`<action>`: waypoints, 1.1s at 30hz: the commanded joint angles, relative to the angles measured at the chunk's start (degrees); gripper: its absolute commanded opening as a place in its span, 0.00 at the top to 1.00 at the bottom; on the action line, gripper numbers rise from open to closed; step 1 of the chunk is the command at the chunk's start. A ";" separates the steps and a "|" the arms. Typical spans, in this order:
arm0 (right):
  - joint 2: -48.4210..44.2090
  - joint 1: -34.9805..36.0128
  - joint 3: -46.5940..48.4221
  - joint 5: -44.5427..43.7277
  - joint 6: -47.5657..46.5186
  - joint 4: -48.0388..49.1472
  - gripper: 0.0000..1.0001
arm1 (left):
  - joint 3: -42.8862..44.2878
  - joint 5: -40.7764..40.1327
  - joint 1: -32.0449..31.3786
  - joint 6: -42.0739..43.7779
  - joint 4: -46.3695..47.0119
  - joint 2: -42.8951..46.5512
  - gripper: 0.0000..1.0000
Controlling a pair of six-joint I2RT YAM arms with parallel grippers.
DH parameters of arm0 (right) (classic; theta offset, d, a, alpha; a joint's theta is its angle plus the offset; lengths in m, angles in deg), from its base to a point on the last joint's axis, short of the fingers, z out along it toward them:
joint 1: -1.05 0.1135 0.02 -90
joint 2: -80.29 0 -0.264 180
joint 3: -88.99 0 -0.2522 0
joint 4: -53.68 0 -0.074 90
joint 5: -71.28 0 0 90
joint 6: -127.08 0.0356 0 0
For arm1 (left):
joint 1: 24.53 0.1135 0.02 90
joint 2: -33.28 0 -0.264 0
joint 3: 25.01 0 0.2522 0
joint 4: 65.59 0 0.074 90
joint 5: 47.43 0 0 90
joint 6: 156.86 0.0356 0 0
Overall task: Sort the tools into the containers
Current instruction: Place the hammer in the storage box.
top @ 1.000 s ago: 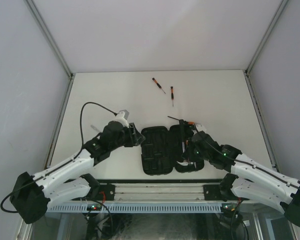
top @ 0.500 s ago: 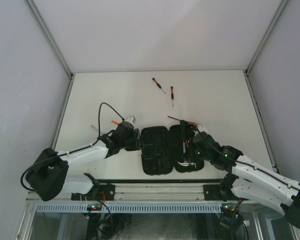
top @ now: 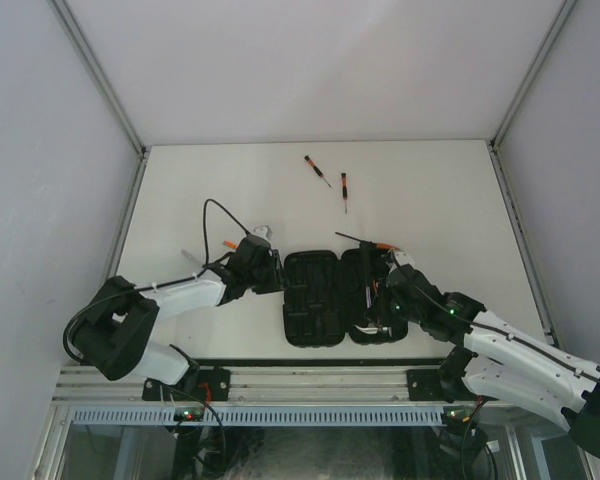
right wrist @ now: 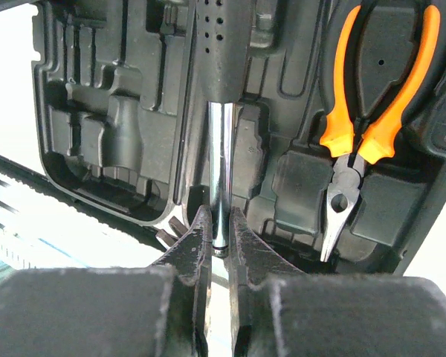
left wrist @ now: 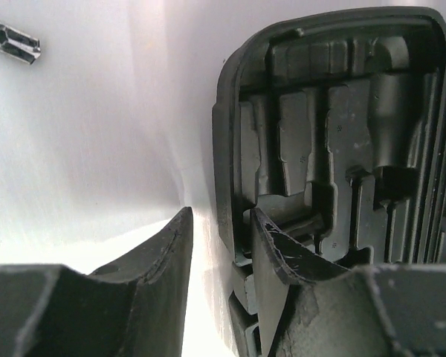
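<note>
Hammer (right wrist: pixel 221 141): runs straight ahead of the right gripper (right wrist: pixel 220 223) over the middle of the case (right wrist: pixel 97 111), pinched tight at its chrome shaft tip, probably rigid, head-heavy but slick, so better taken nearer the black grip, with left gripper (left wrist: pixel 219 230) half open astride the rim.

Left wrist: tool case (left wrist: pixel 312 134) runs off frame at 3 o'clock; tool scrap (left wrist: pixel 11 39) at 10 o'clock is cropped, type unreadable. Right wrist: chrome-shafted tool (right wrist: pixel 221 171) loses its handle end at 12 o'clock. Top view: far screwdrivers (top: pixel 317 170) (top: pixel 344 190) too small to read tips.
</note>
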 commanded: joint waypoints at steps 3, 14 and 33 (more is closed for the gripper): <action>-0.79 -0.42 0.13 0.47 -0.44 4.87 1.00 | 3.59 1.71 1.99 1.39 3.77 -1.33 0.60; 1.96 -1.22 0.00 0.79 0.99 5.49 1.00 | 2.30 4.58 3.47 -0.19 6.50 -3.60 0.84; 6.80 -2.70 1.34 3.61 1.04 8.96 1.00 | -12.10 0.09 4.56 -14.69 9.96 7.83 1.00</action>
